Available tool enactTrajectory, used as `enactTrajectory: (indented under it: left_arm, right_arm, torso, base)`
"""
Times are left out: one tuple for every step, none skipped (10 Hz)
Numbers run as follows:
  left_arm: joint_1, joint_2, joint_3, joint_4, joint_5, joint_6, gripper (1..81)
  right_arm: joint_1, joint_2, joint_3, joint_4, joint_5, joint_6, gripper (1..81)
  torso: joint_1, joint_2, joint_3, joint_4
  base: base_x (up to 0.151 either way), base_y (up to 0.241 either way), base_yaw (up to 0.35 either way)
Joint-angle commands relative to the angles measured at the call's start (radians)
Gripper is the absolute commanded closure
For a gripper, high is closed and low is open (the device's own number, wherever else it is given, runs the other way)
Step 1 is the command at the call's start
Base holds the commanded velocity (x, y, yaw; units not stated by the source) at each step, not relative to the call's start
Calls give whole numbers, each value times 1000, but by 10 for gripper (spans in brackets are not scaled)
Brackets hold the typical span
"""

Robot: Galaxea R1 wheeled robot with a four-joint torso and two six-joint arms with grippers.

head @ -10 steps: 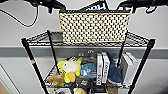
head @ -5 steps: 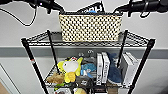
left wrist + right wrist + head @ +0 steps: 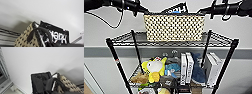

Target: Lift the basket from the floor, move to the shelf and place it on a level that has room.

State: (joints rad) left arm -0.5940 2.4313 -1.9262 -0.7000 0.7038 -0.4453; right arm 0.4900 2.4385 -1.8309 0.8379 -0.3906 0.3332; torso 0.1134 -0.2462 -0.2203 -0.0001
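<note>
Two loop handles (image 3: 37,32) gave my only sound holds. The basket (image 3: 174,28) sat on the shelf's top level (image 3: 126,40), between my arms. Judged light, woven sides pliant. My fingers' opening could not be determined.

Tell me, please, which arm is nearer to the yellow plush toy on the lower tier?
Left, narrowly. The left arm reaches the basket's left end, above the yellow plush toy, which sits left of centre. The right arm is at the basket's far end.
</note>
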Motion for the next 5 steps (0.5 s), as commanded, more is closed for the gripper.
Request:
enactTrajectory:
  left_arm:
    - [-115, 32, -10, 14, 43, 16, 811]
    - [-117, 36, -7, 14, 43, 16, 811]
    - [-118, 37, -5, 16, 43, 17, 811]
    - [-118, 37, -5, 16, 42, 17, 811]
    - [-118, 34, -5, 14, 42, 17, 10]
  right_arm:
    - [121, 7, -47, -22, -47, -17, 811]
    - [120, 6, -43, -22, -50, -17, 10]
    - [118, 3, -40, -20, -50, -17, 10]
    - [120, 1, -36, -20, -50, -17, 10]
    - [124, -6, -27, -20, -50, -17, 10]
  torso:
    - [0, 0, 0, 0]
    - [0, 0, 0, 0]
    - [0, 0, 0, 0]
    - [0, 0, 0, 0]
    - [0, 0, 0, 0]
  base:
    - [0, 0, 0]
    - [0, 0, 0]
    - [0, 0, 0]
    - [0, 0, 0]
    - [0, 0, 0]
